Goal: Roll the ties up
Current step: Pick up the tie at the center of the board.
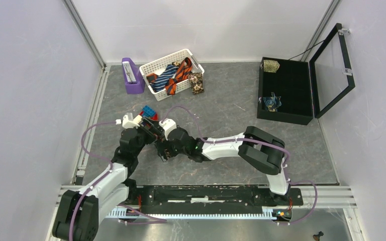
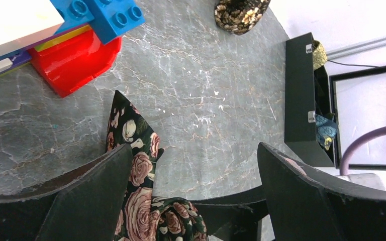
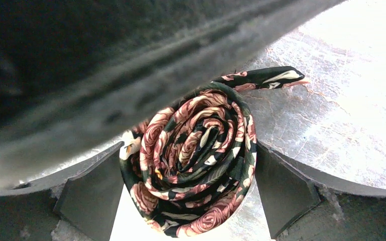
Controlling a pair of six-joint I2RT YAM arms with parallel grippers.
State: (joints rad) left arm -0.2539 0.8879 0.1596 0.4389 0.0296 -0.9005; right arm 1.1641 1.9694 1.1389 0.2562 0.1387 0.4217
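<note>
Grey table (image 1: 231, 100): basket (image 1: 162, 58) holds loose ties (image 1: 173, 74), black case (image 1: 291, 90) holds two rolls (image 1: 271, 66).

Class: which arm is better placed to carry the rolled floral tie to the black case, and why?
Right. The right gripper is starting to close around the coiled floral tie, and the black case lies on that arm's side. The left gripper is open over the loose tail.

right gripper (image 3: 188, 193) starts to close around the rolled tie (image 3: 196, 150); left gripper (image 2: 193, 150) gapes wide (the two crowd close together).
</note>
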